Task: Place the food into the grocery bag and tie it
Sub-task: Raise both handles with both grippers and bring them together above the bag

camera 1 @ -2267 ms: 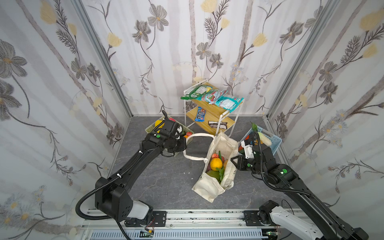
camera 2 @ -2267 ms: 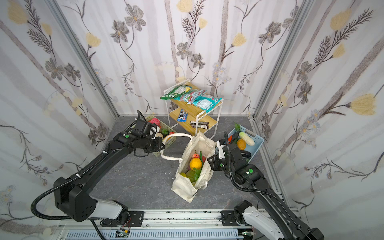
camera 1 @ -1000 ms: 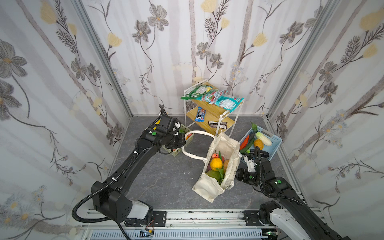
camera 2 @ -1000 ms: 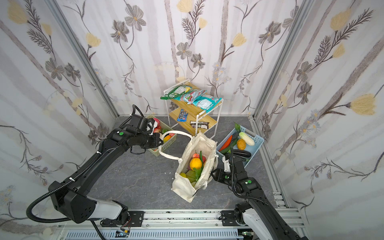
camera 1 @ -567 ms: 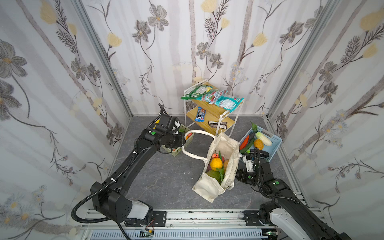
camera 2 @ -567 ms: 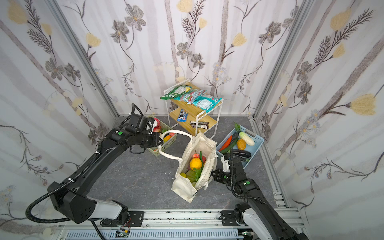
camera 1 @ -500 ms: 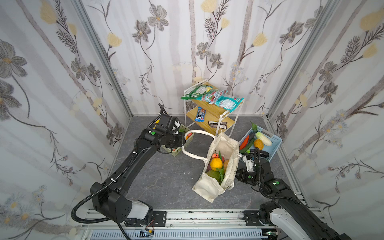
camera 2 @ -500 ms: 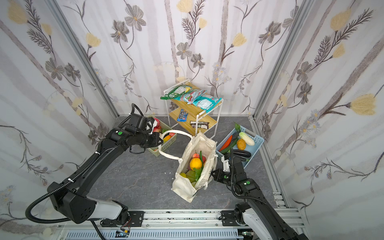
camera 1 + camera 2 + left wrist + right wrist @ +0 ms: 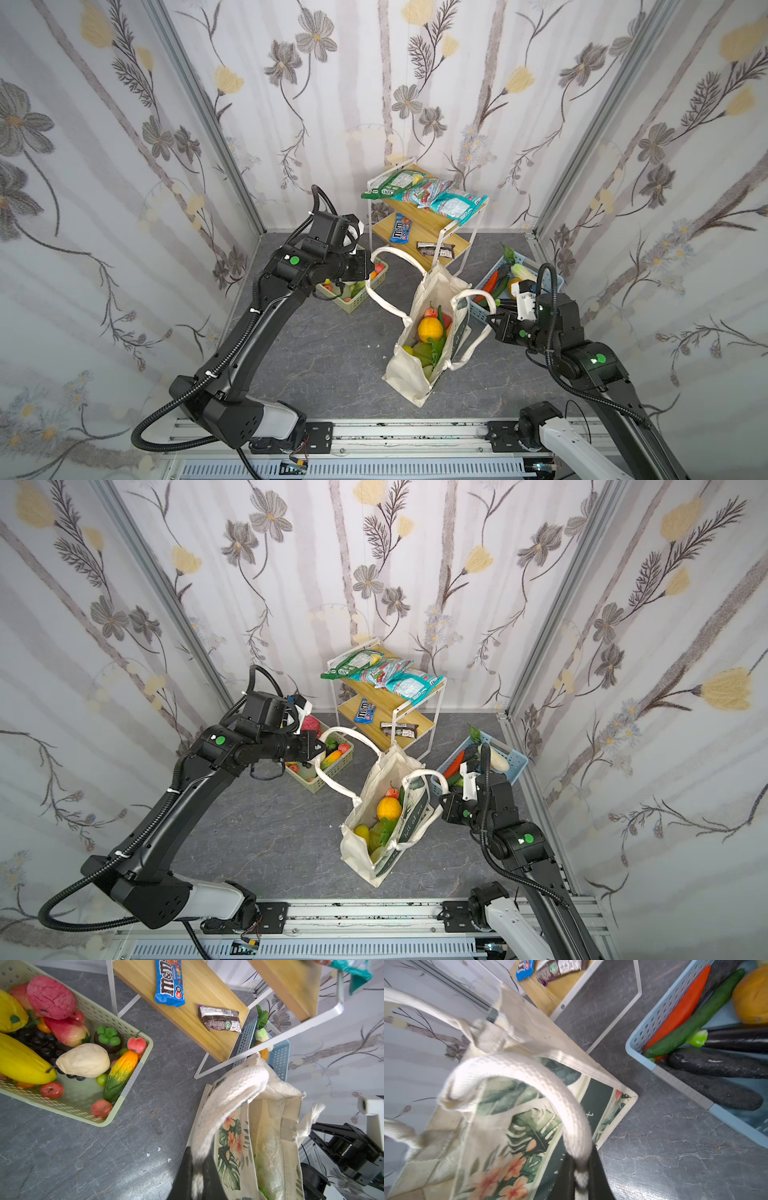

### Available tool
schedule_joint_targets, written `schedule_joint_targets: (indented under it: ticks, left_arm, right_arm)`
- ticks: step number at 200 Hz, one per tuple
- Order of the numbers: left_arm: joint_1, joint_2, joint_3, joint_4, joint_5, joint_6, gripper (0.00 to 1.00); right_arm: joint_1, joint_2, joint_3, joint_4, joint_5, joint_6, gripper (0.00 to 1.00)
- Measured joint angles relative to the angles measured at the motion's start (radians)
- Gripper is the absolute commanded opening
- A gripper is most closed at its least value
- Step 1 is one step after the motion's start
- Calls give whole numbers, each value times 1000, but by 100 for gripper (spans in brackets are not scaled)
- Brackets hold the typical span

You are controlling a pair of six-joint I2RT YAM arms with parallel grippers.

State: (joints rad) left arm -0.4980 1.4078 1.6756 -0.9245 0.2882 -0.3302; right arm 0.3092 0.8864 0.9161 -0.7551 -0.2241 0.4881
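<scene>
**Grips.** The left gripper (image 9: 198,1157) is clenching on the left-held rope handle (image 9: 234,1086), with the webbing pinched flat between its jaws. The right gripper (image 9: 581,1157) is likewise clamping the right-held rope handle (image 9: 529,1068), near the crown of its loop. Neither set of jaws is carrying food.

**Task item.** The canvas tote (image 9: 436,286) is standing on the grey tabletop (image 9: 332,353), between the two sets of jaws and below both, with its mouth gaping. Each handle is running from its jaws down to the tote's rim, so the two grips are drawing the mouth in opposite directions. In my judgement this is propping the soft bag up and presenting both loops for crossing. An orange (image 9: 430,328) and green produce (image 9: 422,349) are lying inside, beneath the line joining the jaws.

**Surroundings.** The pale green basket (image 9: 128,1076), holding toy fruit (image 9: 62,1030), is sitting near the left jaws and lower down. The light blue basket (image 9: 664,1001), holding a cucumber (image 9: 695,1020) and aubergines (image 9: 716,1084), is lying beside the right jaws. Neither basket is being touched.

**Assessment.** Loading appears to be giving way to tying. The tote's walls are standing up, but an uneven pull risks tipping it and spilling the food.
</scene>
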Motion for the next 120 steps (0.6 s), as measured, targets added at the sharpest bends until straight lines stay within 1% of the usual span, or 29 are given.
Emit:
schedule_joint_targets:
  ticks: [23, 39, 71, 90, 120]
  left_arm:
    - [-17, 8, 47, -15, -6, 13, 0]
    - [-32, 19, 81, -27, -9, 16, 0]
    - [-65, 30, 139, -41, -26, 26, 0]
    - [-91, 33, 166, -50, -36, 40, 0]
    - [-141, 56, 198, -51, -40, 51, 0]
  right_arm:
    - [-1, 36, 111, -42, 8, -33, 7]
    - [-1, 69, 173, -47, -8, -51, 6]
    - [14, 123, 279, 12, -82, -50, 6]
    - [72, 154, 331, 66, -113, -32, 7]
    - [208, 240, 392, 133, -121, -16, 7]
